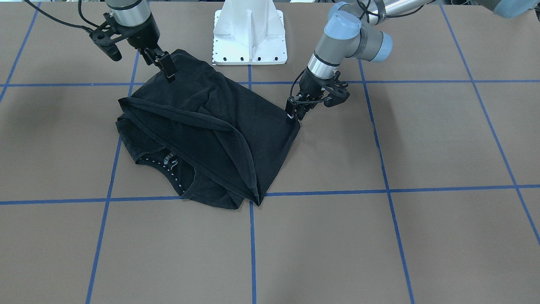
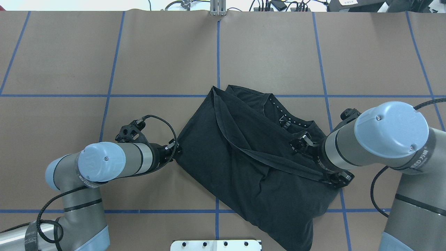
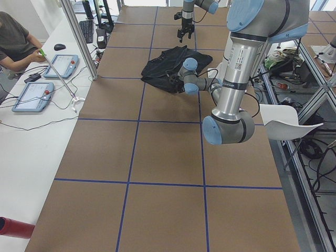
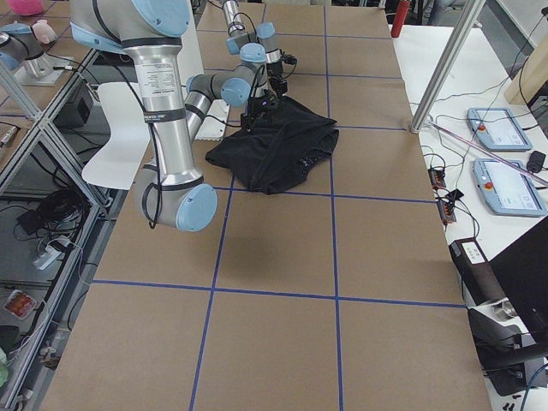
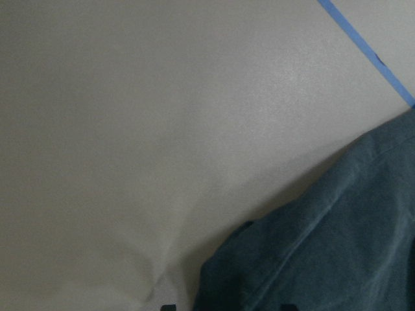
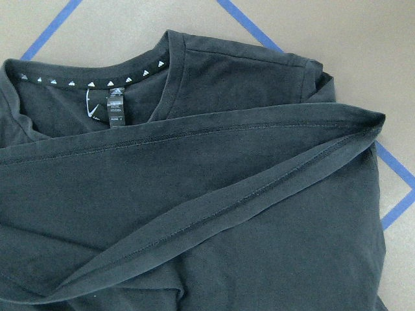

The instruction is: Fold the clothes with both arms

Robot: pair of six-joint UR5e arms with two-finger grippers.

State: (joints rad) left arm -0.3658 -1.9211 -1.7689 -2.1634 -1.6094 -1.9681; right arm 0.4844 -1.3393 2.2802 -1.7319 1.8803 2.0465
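The black T-shirt (image 1: 202, 126) lies crumpled and partly folded on the brown table, its hem doubled over across the middle (image 2: 244, 164). Its patterned neck lining (image 1: 168, 162) shows at the side away from the robot, and also in the right wrist view (image 6: 97, 81). The logo print shows by the neck label. My left gripper (image 1: 294, 115) is low at the table, closing at one shirt corner (image 2: 176, 150). My right gripper (image 1: 165, 66) is open above the shirt and holds nothing. The left wrist view shows mostly bare table, with some shirt cloth (image 5: 337, 246).
The white pedestal base (image 1: 249, 38) stands just behind the shirt, on the robot's side. Blue tape lines (image 1: 252, 245) cross the brown table. An operator (image 3: 16, 42) sits at a side desk with tablets (image 3: 31, 94).
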